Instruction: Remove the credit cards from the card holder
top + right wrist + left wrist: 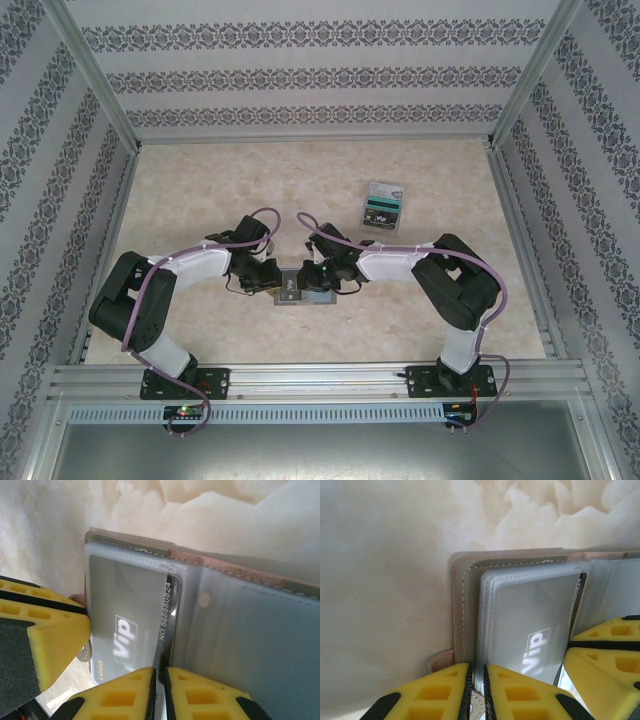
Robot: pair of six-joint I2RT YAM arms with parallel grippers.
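Note:
The card holder (300, 291) lies open on the table between both arms, its grey-brown stitched rim (465, 592) and pale blue-grey inside (260, 635) showing. A dark credit card (131, 612) marked "Vip" sits in the clear sleeve of its left half, the numbered edge sticking out toward the fold. My left gripper (479, 685) is shut on the holder's sleeve edge beside the small tab (441, 661). My right gripper (161, 680) is part open at the card's protruding edge. In the top view the two grippers (275, 284) (325, 280) are close together over the holder.
A clear plastic case (382, 207) with green-and-black contents lies on the marbled table (200, 200) behind and right of the holder. Patterned walls enclose the table on three sides. A metal rail (320, 378) runs along the near edge.

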